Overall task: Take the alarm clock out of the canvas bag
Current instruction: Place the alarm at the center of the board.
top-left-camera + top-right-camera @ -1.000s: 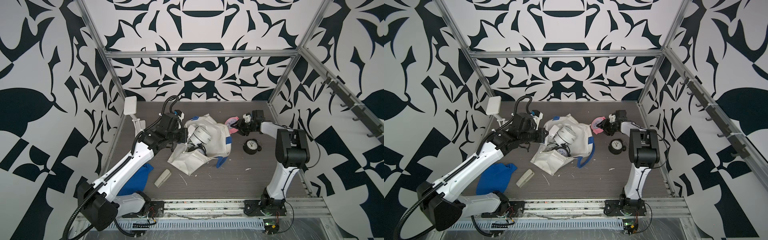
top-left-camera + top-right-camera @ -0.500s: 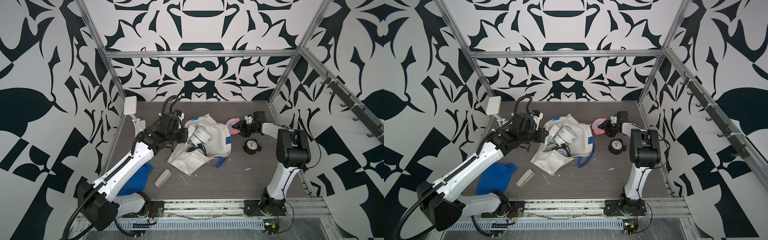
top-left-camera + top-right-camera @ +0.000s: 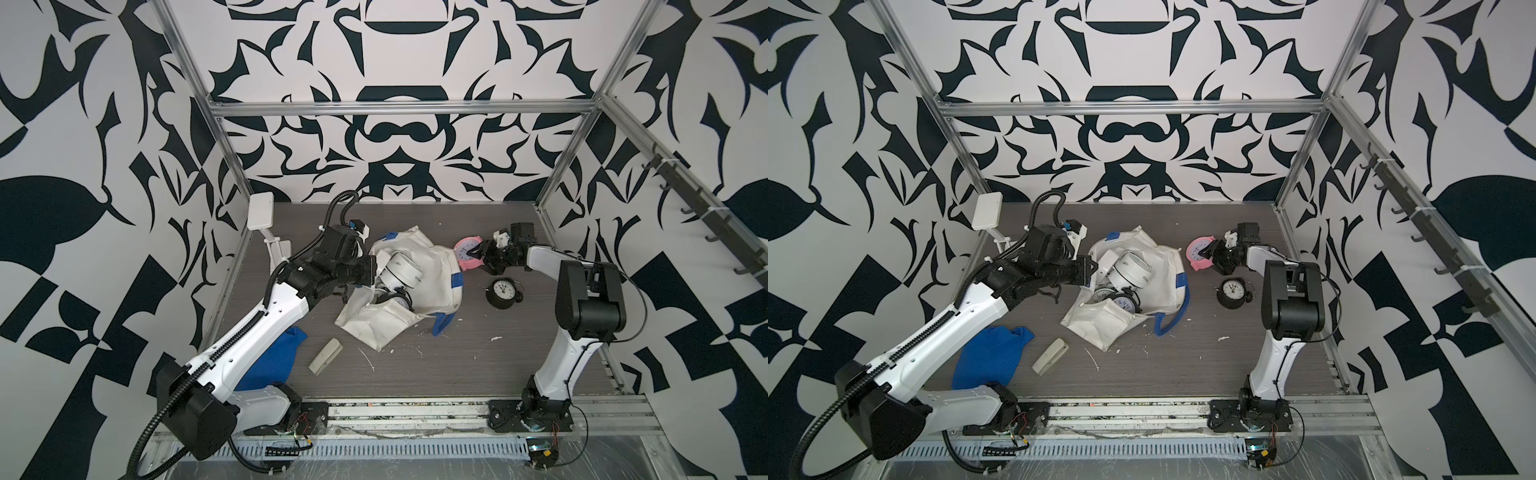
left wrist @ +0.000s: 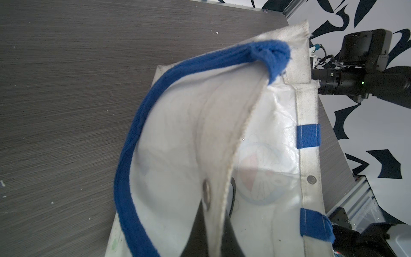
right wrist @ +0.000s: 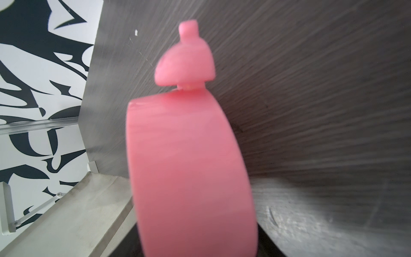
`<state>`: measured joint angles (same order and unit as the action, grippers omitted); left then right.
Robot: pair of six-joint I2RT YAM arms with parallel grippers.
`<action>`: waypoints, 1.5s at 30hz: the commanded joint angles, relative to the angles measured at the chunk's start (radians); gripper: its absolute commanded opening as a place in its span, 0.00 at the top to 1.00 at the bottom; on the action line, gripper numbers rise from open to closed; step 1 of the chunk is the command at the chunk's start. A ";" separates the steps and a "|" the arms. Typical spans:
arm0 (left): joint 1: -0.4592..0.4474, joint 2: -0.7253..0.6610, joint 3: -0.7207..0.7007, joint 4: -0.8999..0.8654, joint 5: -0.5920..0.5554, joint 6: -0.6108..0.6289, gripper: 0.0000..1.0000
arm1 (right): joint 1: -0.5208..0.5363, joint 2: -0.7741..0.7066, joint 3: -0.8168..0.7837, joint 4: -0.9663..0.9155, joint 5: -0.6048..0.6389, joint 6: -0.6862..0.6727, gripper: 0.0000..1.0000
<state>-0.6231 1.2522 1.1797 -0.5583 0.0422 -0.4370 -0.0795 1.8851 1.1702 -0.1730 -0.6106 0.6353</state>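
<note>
The pink alarm clock (image 5: 189,166) is found right between the right gripper's (image 3: 481,254) jaws, bell pointing away. It's pinched. Its face is only shown in a top view. Just beyond lies the canvas bag (image 3: 434,274), its rim clamped tight by the left gripper (image 4: 213,227), farthest off.

A: How does the left arm (image 3: 266,328) lie?
B: Stretched low and forward, the left gripper (image 3: 371,271) clamped tight.
A: The right arm (image 3: 582,291)?
B: Elbow bent high, wrist low. The right gripper (image 3: 478,256) has its jaws parted; it grips the pink alarm clock.
</note>
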 commanded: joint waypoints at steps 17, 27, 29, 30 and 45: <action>-0.007 -0.017 0.016 0.003 0.036 -0.008 1.00 | -0.023 -0.069 -0.051 -0.045 0.026 -0.034 0.35; -0.008 -0.023 0.009 0.005 0.036 -0.007 1.00 | -0.022 -0.131 -0.015 -0.164 0.112 -0.087 0.26; -0.007 -0.025 0.008 0.006 0.036 -0.007 1.00 | -0.023 -0.142 -0.008 -0.187 0.126 -0.096 0.25; -0.007 -0.026 0.008 0.005 0.035 -0.007 1.00 | -0.023 -0.148 -0.003 -0.197 0.135 -0.101 0.24; -0.007 -0.034 -0.003 0.003 0.026 -0.003 1.00 | -0.023 -0.163 0.020 -0.209 0.104 -0.099 0.23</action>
<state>-0.6231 1.2503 1.1793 -0.5587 0.0479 -0.4374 -0.0971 1.7546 1.1530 -0.3710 -0.4904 0.5457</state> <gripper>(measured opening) 0.066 0.765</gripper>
